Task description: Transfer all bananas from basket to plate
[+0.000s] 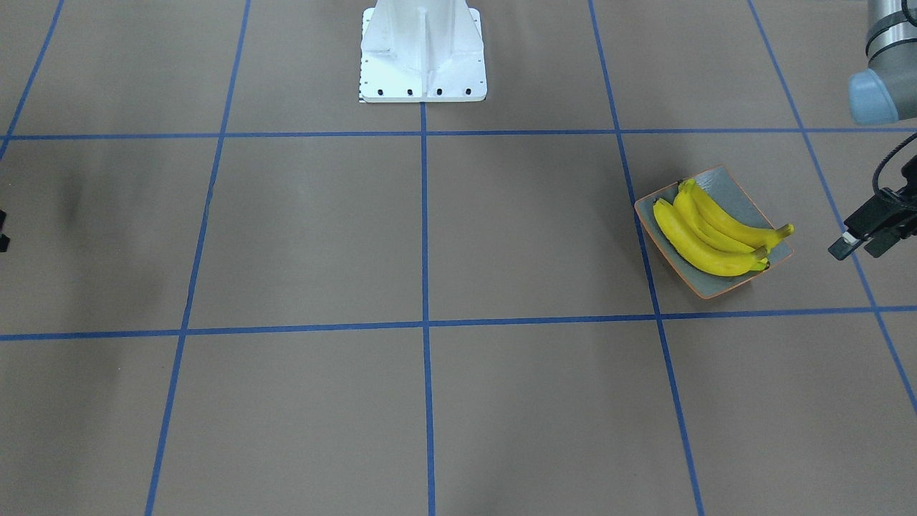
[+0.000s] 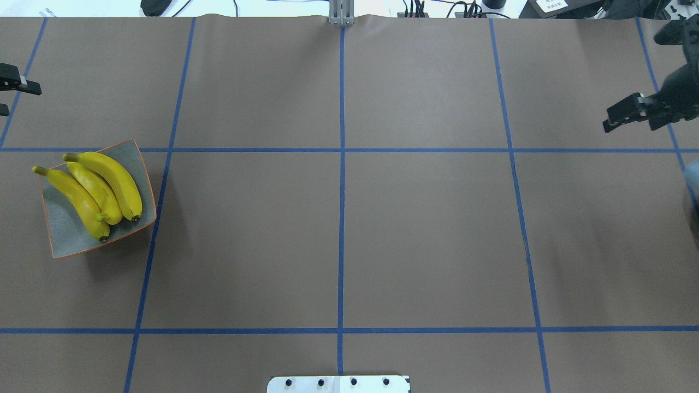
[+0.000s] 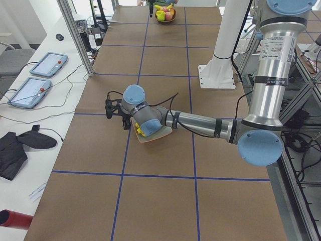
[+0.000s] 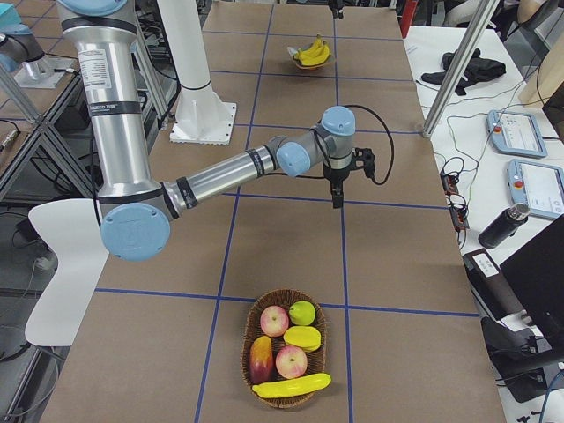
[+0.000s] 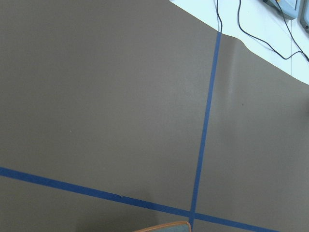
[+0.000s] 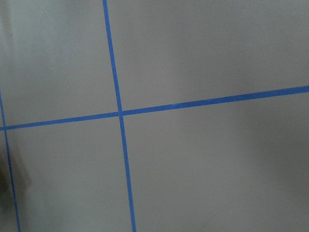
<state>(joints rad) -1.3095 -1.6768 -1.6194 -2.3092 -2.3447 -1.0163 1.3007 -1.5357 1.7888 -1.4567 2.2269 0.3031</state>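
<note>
Three yellow bananas (image 2: 98,191) lie side by side on the grey-blue plate (image 2: 68,240) with its orange rim, at the table's left end; the plate (image 1: 716,287) also shows in the front view. A fourth banana (image 4: 291,385) lies in the wicker basket (image 4: 256,317) at the table's right end, beside other fruit. My left gripper (image 1: 860,247) hovers open and empty just beyond the plate. My right gripper (image 2: 628,124) hangs open and empty over bare table, well short of the basket.
The basket also holds apples, a green fruit and a mango (image 4: 261,357). The white robot base (image 1: 423,54) stands at mid-table. Tablets, cables and a dark cloth lie on the side bench (image 4: 520,150) past the table's far edge.
</note>
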